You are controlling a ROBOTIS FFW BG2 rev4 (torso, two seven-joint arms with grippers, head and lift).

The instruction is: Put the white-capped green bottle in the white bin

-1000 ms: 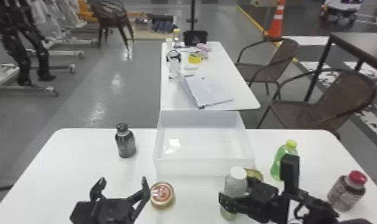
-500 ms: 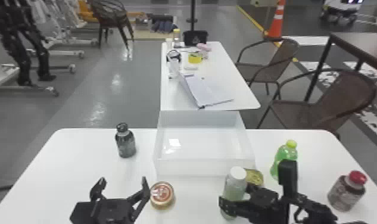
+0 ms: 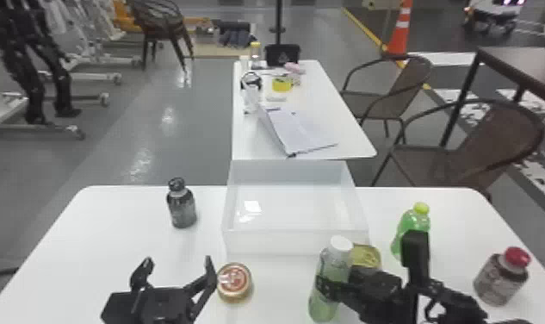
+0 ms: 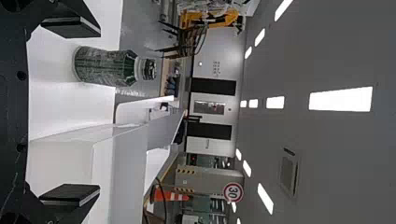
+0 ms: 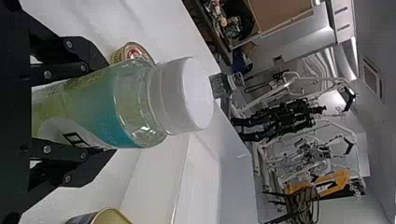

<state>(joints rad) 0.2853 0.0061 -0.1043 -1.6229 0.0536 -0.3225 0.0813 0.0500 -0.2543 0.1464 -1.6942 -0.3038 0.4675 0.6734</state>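
The left hand (image 3: 177, 259) had not moved over the last second, its fingers spread with nothing between them, near the round tin (image 3: 234, 281). Toward the right, just short of the white bin (image 3: 284, 243), the green bottle (image 3: 332, 263) had shifted slightly, its white cap (image 3: 341, 244) a little higher in the head view than before. That came from the right hand closing on it, though whether the base had left the tabletop (image 3: 125, 241) I couldn't tell; the near wall remained to be cleared. Clamped round its body by the right hand (image 3: 332, 285), the bottle looked clear-shouldered, pale green, teal-banded and near upright.
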